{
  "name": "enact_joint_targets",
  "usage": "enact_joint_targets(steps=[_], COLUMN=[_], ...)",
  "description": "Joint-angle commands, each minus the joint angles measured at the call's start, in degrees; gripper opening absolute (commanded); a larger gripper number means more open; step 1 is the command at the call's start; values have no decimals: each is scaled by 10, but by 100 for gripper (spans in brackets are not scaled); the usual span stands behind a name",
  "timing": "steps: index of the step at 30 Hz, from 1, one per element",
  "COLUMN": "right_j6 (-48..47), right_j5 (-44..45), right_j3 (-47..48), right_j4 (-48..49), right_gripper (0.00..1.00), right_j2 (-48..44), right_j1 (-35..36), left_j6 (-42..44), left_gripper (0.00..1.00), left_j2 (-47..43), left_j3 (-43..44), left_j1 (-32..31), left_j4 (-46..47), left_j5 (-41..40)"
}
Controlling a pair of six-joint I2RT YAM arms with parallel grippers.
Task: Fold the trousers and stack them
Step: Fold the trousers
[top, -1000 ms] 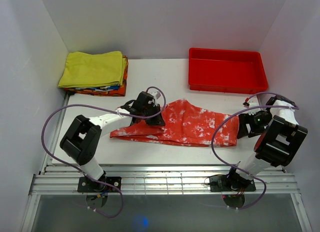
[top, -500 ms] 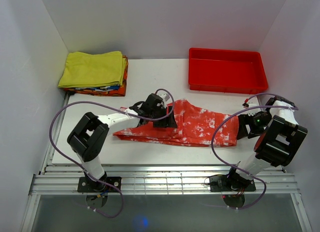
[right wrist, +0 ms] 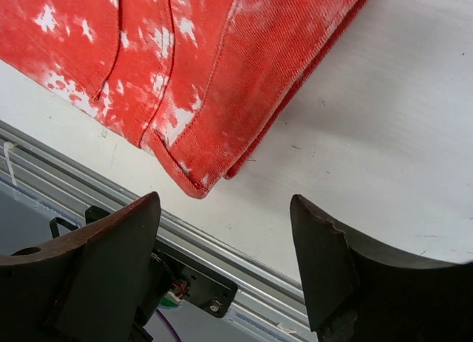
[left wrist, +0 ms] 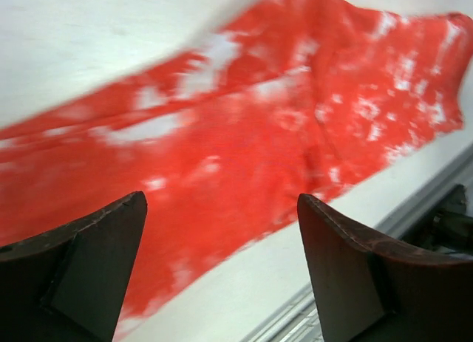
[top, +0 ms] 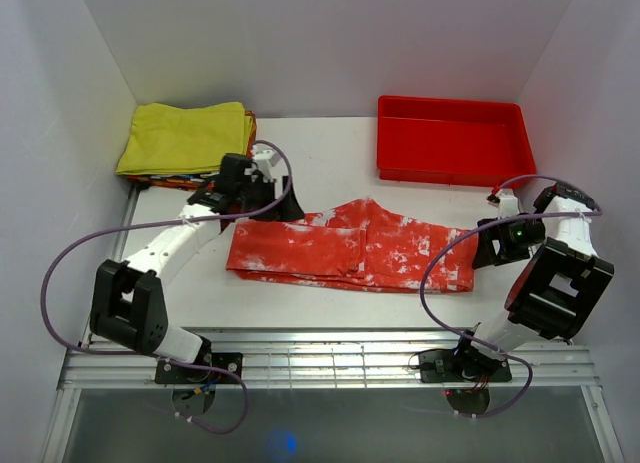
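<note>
Red-orange trousers (top: pixel 350 245) let go, left tool (left wrist: pixel 220 209) opened, pulled back

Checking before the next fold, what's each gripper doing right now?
Left gripper: open, holding nothing.
Right gripper: open, holding nothing.

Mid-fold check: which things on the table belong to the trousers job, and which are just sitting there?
Job:
- trousers
- left gripper, open, empty
- right gripper, open, empty

Lying about:
- red tray
- yellow folded garment
</note>
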Motion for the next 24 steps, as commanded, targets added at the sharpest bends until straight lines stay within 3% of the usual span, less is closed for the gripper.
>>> enact_joint_targets(steps=[1, 2, 8, 11, 18, 24], right_j6=[-9, -9, 6, 14, 26, 35], right_j5=[-24, -23, -6, -5, 10, 32], right_j3=[17, 12, -34, -54, -80, -93], right_j4=[-20, -19, 19, 34, 65, 94], right_gripper=[75, 74, 72, 71, 70, 69], right_j2=[-17, -14, 7, 13, 27, 43], right_j1=[6, 7, 8, 8, 10, 10], left_j6=[149, 167, 249, 250, 236, 231], left_gripper=[96, 98, 98, 98, 95, 87], left_j2=[-41, -44, -28, -6, 37, 63], left_j3=[-6, -6, -9, -8, -25, -39], left_j1=[92, 141, 268, 300, 304, 303], left_j4=[-123, -138, -222, -226, -230, -211], left_j5=[55, 61, 76, 77, 59, 130])
